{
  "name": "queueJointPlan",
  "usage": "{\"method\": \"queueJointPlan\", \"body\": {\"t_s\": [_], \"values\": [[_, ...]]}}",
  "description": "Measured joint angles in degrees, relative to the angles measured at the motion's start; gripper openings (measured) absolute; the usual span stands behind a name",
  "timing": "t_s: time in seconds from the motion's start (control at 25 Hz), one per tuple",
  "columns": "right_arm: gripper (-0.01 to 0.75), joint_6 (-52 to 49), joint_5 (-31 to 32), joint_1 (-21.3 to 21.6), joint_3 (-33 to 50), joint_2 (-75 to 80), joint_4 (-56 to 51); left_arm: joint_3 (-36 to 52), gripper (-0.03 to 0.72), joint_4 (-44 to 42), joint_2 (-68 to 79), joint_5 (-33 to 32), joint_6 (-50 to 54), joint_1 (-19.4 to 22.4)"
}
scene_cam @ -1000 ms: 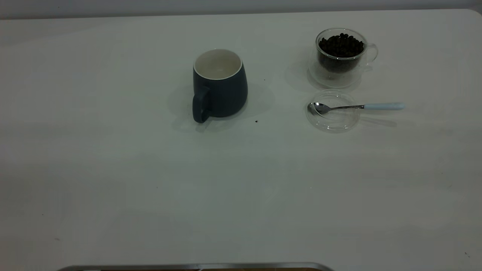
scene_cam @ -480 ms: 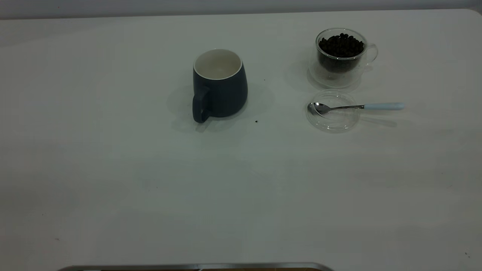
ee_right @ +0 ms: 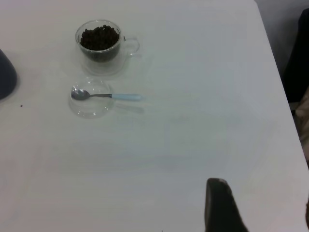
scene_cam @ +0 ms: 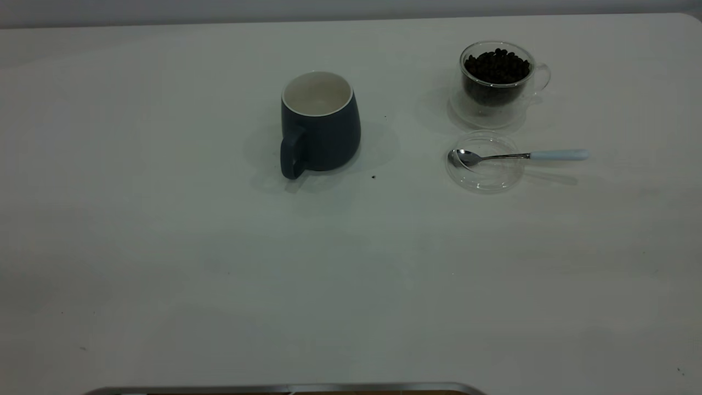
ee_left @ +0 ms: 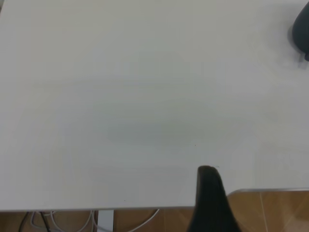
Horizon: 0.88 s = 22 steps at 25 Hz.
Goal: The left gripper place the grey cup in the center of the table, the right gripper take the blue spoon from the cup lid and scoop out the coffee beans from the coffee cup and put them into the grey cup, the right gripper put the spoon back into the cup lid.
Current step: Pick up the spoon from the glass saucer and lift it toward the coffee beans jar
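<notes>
Grey cup (scene_cam: 320, 123) sitting upright mid-table (scene_cam: 164, 247), nothing in it.
Beside it: coffee cup (scene_cam: 496, 82) full of beans (scene_cam: 497, 66), lid (scene_cam: 483, 162) nearer the camera holding the spoon (scene_cam: 521, 156). Can't tell how either gripper's fingers stand.

On the table (scene_cam: 164, 247), the grey cup (scene_cam: 320, 123) stood near centre. Right of it stood the coffee cup (scene_cam: 496, 79) holding coffee beans (scene_cam: 497, 66). Before that lay the cup lid (scene_cam: 485, 163), the blue spoon (scene_cam: 521, 156) apparently resting in it.

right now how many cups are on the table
2. The grey cup stands near the table's middle, empty as far as shows. The glass coffee cup, full of beans, stands toward the right arm's side, just behind the lid.
</notes>
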<state>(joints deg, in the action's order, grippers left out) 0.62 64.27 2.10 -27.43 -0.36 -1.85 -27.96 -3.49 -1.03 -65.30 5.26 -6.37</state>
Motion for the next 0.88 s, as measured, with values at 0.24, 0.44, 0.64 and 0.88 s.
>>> {"method": "queueJointPlan", "body": {"t_s": [0.24,0.44,0.64,0.88], "values": [[0.451,0.2,-0.1,0.0,0.0,0.0,-1.3,0.0,0.568,0.0,0.0,0.0,0.0,0.0],[0.457,2.6,-6.5,0.0,-2.3,4.7,-8.4,0.0,0.568,0.0,0.0,0.0,0.0,0.0],[0.557,9.1,-14.6,0.0,-2.5,19.1,-14.2,0.0,0.568,0.0,0.0,0.0,0.1,0.0],[0.589,23.3,-30.4,0.0,-2.5,42.3,-25.9,0.0,0.568,0.0,0.0,-0.1,0.1,0.0]]}}
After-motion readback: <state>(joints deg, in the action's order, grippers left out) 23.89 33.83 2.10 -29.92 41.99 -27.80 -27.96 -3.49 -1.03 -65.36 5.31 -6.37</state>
